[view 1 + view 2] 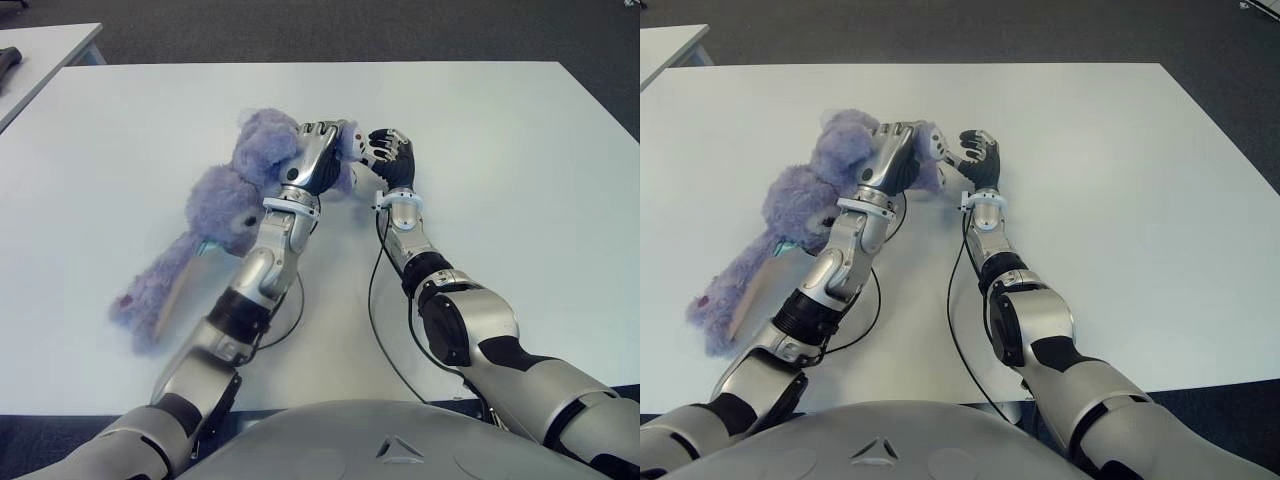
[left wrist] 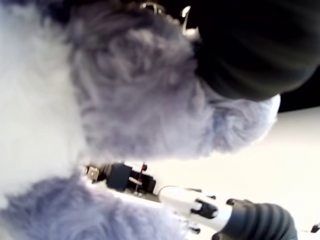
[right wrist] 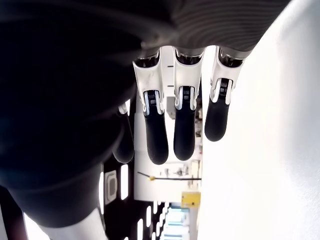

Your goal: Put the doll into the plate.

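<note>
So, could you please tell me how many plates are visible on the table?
0. No plate shows on the white table; only the purple doll, under the left hand. One could lie out of view.

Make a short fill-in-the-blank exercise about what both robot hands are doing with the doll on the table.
1. The fur of the doll is ____ in colour.
2. The left robot hand is on the doll's ____.
3. The fingers of the right robot hand hold ____.
4. The doll lies on the white ____.

Missing words: purple; lower body; nothing; table
</note>
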Robot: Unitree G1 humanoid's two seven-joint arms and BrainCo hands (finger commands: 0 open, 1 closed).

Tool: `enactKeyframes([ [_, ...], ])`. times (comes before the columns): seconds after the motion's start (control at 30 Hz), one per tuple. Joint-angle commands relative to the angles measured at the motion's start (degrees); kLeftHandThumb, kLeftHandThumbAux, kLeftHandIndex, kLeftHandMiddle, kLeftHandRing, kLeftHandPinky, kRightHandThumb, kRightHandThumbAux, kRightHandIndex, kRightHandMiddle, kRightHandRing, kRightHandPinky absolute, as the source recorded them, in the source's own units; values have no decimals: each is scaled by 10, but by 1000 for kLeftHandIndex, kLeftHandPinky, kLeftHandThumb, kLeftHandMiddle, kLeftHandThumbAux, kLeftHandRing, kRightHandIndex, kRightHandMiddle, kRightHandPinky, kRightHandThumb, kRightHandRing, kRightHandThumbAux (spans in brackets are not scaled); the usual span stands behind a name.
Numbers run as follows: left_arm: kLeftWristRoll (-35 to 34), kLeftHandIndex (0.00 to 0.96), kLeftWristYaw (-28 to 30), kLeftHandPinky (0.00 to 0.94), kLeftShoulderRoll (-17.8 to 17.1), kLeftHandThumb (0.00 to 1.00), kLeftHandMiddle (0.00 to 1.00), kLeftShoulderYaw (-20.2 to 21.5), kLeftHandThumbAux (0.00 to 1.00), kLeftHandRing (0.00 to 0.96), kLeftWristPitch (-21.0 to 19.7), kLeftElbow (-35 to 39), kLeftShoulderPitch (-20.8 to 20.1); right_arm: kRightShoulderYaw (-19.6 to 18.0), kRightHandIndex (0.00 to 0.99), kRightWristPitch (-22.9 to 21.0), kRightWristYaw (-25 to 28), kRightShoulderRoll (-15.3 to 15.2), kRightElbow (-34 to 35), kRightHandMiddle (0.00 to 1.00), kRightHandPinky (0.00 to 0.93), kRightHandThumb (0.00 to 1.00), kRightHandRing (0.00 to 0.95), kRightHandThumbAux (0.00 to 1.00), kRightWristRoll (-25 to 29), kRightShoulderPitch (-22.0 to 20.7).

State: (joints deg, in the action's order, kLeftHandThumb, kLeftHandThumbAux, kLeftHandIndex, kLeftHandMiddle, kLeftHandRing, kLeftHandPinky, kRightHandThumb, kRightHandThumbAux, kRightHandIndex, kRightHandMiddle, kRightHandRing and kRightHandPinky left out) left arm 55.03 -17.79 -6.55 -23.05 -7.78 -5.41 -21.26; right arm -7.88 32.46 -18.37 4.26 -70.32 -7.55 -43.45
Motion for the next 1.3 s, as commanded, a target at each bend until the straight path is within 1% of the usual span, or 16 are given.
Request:
enactKeyframes([
  [0.03,-14,405,-55,744,3,847,549,-1,665,760,22,-34,23,-24,337,-72,7,38,-77,360,275,124,329,901,21,116],
  [0.23,-15,402,-78,736,6,843,578,-7,664,738,39,-30,24,-21,317,-73,-24,56,-71,353,319,175,340,890,24,110],
  [0.37,-18,434,-78,735,10,837,490,-9,661,708,40,-31,27,-23,324,-83,-30,68,-71,368,349,213,364,856,29,103],
  [0.43,-18,414,-78,659,13,697,571,-11,696,643,37,-34,29,-19,301,-89,-40,73,-72,355,338,213,353,827,25,99],
  [0.5,-17,408,-81,612,17,686,500,-13,701,589,34,-42,29,-7,282,-91,-61,78,-72,342,325,210,341,811,11,95],
  [0.53,-16,219,-83,527,18,459,359,-14,526,468,33,-46,29,-1,254,-92,-74,81,-72,316,297,206,316,787,4,93],
  [0.6,-12,107,-82,411,20,339,249,-16,459,324,29,-49,28,16,239,-92,-108,87,-72,290,278,220,289,759,-15,88],
  [0.63,-13,87,-77,385,19,318,227,-17,450,293,28,-53,26,19,237,-92,-113,88,-72,284,275,224,284,753,-17,88],
  [0.7,-14,13,-64,48,18,261,70,-19,415,58,27,-55,24,35,154,-109,-98,78,-74,226,220,155,232,656,-31,89],
  [0.77,-16,2,-52,5,15,251,49,-20,410,28,26,-53,24,70,130,-87,-101,61,-73,208,203,131,217,628,-65,97],
  [0.83,-19,0,-38,0,13,217,13,-21,392,1,25,-50,24,127,219,-17,-149,37,-69,201,169,228,188,609,-129,112],
  [0.87,-21,0,-33,0,12,208,6,-21,387,0,25,-49,24,152,319,15,-178,27,-67,211,149,460,176,663,-156,118],
  [0.9,-25,0,-25,0,10,201,1,-21,383,0,26,-48,24,195,395,-11,-215,9,-69,218,133,636,167,703,-200,116],
  [1.0,-36,0,2,0,5,154,0,-21,343,0,30,-42,25,258,421,-113,-310,6,-84,232,233,703,196,712,-264,111],
  [1.17,-43,0,22,0,1,124,0,-21,293,0,32,-38,26,265,422,-159,-376,21,-88,287,280,707,260,713,-269,110],
  [1.3,-47,0,39,0,0,106,0,-22,261,0,28,-32,27,249,423,-169,-373,28,-87,317,303,707,289,714,-246,107],
])
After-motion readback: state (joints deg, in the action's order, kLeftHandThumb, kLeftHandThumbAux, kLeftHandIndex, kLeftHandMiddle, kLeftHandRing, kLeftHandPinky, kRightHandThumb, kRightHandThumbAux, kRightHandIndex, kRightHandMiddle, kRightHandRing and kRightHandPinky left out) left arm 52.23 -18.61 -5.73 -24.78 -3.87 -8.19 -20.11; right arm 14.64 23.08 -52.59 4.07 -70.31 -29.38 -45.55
